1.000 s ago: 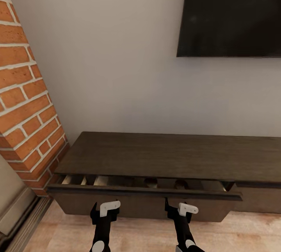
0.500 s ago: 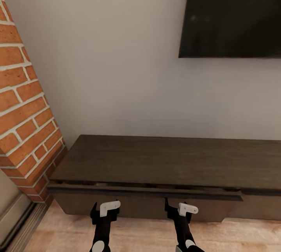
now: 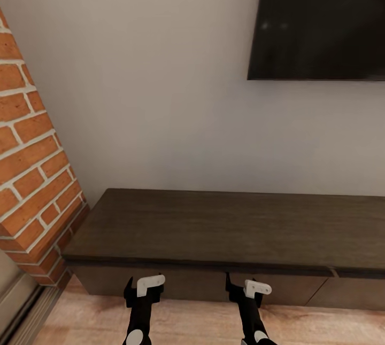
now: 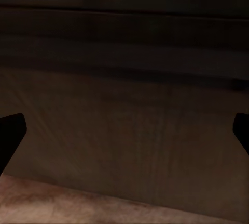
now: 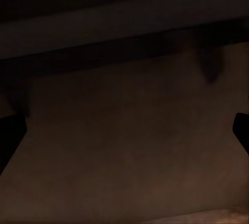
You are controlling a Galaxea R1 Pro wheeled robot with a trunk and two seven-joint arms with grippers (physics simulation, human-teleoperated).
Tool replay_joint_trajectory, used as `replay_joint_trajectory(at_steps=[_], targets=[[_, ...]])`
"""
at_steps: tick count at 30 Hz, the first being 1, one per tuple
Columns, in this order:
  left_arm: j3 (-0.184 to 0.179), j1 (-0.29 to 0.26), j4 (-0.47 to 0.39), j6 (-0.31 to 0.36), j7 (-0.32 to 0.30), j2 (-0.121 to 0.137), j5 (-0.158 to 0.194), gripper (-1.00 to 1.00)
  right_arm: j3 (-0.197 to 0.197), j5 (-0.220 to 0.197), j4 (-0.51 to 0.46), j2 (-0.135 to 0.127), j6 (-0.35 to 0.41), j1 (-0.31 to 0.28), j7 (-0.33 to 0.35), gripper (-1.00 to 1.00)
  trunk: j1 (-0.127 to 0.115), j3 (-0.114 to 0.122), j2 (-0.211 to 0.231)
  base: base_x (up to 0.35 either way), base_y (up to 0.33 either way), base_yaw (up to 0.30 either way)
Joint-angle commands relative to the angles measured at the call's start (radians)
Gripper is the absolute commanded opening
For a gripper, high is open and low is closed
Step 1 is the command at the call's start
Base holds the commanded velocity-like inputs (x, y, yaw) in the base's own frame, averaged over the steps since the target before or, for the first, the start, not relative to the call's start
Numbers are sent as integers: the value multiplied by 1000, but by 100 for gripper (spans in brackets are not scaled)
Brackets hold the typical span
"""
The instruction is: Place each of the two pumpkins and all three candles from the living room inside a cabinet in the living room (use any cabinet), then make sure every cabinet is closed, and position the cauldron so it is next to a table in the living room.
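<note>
Both sets of jaws stand wide apart and hold nothing. In the left wrist view the left gripper (image 4: 124, 133) shows just the dark tips of its fingers (image 4: 10, 135) at the two edges of the picture, with the drawer front of the cabinet (image 4: 129, 125) filling the space between them; the right wrist view gives the same for the right gripper (image 5: 124, 135), its fingertips (image 5: 10, 138) far apart before the dark wood. Whether either gripper touches the drawer front cannot be told.

From the head view the left gripper (image 3: 143, 287) and right gripper (image 3: 247, 287) sit low, close in front of the cabinet (image 3: 214, 227). The cabinet stands along a pale wall (image 3: 149, 94), its drawer fronts flush under the top, closed. A brick column (image 3: 29, 153) rises at its left end, a black television (image 3: 321, 19) hangs above its right part, and a wooden floor (image 3: 192, 323) lies below.
</note>
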Motion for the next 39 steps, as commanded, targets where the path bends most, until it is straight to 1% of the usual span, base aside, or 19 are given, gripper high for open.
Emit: replay_joint_trajectory(at_steps=[1,7,12,25,32,39], targets=[[-6,-1,0,-7,5,1,11,100,7,-9,1,0,-3,-11,-6,100,0,-1,0,32,0,0],[-6,-1,0,-7,5,0,11,100,7,-9,1,0,-3,-11,-6,100,0,-1,0,-30,0,0],[-6,-1,0,-7,5,-1,11,100,7,-9,1,0,-3,-11,-6,100,0,-1,0,-188,0,0],[-6,-1,0,-7,5,-1,11,100,7,-9,1,0,-2,-11,-6,100,0,-1,0,-309,0,0],[-6,-1,-1,-7,4,0,11,100,7,-9,3,2,27,-11,-6,100,0,-1,0,-322,0,0],[-8,-1,-9,-5,4,1,12,100,9,-7,-7,3,34,-11,-2,100,0,-1,0,-318,0,0]])
